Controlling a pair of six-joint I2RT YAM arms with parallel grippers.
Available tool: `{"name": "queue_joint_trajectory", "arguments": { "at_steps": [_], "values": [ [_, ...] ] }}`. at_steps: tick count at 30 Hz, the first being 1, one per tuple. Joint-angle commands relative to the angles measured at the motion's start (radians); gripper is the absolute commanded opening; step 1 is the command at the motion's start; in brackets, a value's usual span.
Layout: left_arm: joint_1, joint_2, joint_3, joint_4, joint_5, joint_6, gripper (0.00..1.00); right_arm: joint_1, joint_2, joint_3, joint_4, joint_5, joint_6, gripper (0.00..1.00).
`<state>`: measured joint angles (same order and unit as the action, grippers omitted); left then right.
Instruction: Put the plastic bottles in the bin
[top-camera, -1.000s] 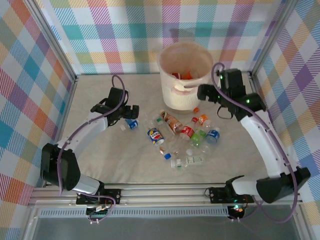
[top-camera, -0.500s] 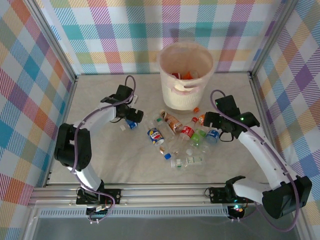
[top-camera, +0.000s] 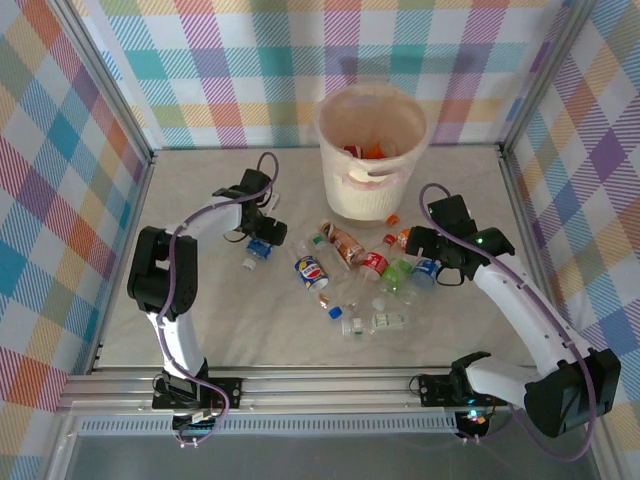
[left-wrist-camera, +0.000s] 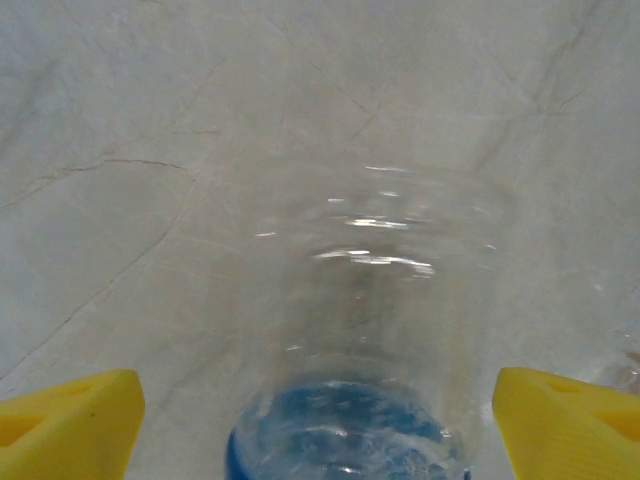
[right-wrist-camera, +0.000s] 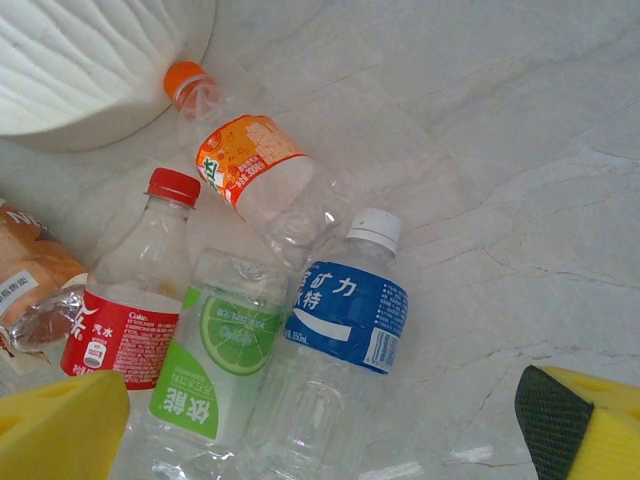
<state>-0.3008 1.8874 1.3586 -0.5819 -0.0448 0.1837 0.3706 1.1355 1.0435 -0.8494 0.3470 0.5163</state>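
Observation:
Several plastic bottles (top-camera: 352, 280) lie in a loose heap on the table in front of the bin (top-camera: 370, 195). A clear bottle with a blue label (top-camera: 257, 250) lies apart to the left. My left gripper (top-camera: 257, 236) is down over it. In the left wrist view this bottle (left-wrist-camera: 370, 300) lies between the yellow fingertips (left-wrist-camera: 70, 425), and the left gripper (left-wrist-camera: 318, 428) is open around it. My right gripper (top-camera: 428, 254) hovers open over the heap's right end. In the right wrist view the right gripper (right-wrist-camera: 322, 425) brackets a blue-labelled, white-capped bottle (right-wrist-camera: 345, 315) and a green-labelled one (right-wrist-camera: 215, 365).
The bin (right-wrist-camera: 90, 60) holds some bottles with red and orange parts (top-camera: 362, 151). An orange-labelled bottle (right-wrist-camera: 250, 165) and a red-labelled one (right-wrist-camera: 125, 320) lie close to its base. Checked walls and metal frame posts (top-camera: 150, 160) close in the table.
The left gripper has come down over the lone blue-labelled bottle, which has shifted slightly. The right arm has swung from the bin down to the heap's right end.

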Motion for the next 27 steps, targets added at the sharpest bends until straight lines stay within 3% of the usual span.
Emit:
{"name": "queue_joint_trajectory", "arguments": {
  "at_steps": [1,20,22,27],
  "values": [
    [0.022,0.029,0.023,-0.039,0.018,-0.004,0.89,0.004,0.006,-0.003,0.018,-0.008,0.013,1.00],
    [0.052,0.030,-0.098,-0.045,-0.011,-0.168,0.94,0.004,0.042,-0.002,0.049,-0.034,0.022,1.00],
    [0.052,0.032,-0.100,-0.044,-0.019,-0.174,0.90,0.004,0.047,-0.001,0.050,-0.036,0.021,1.00],
    [0.052,-0.012,-0.117,-0.024,-0.009,-0.184,0.62,0.004,0.048,0.004,0.055,-0.045,0.028,1.00]
  ]
}}
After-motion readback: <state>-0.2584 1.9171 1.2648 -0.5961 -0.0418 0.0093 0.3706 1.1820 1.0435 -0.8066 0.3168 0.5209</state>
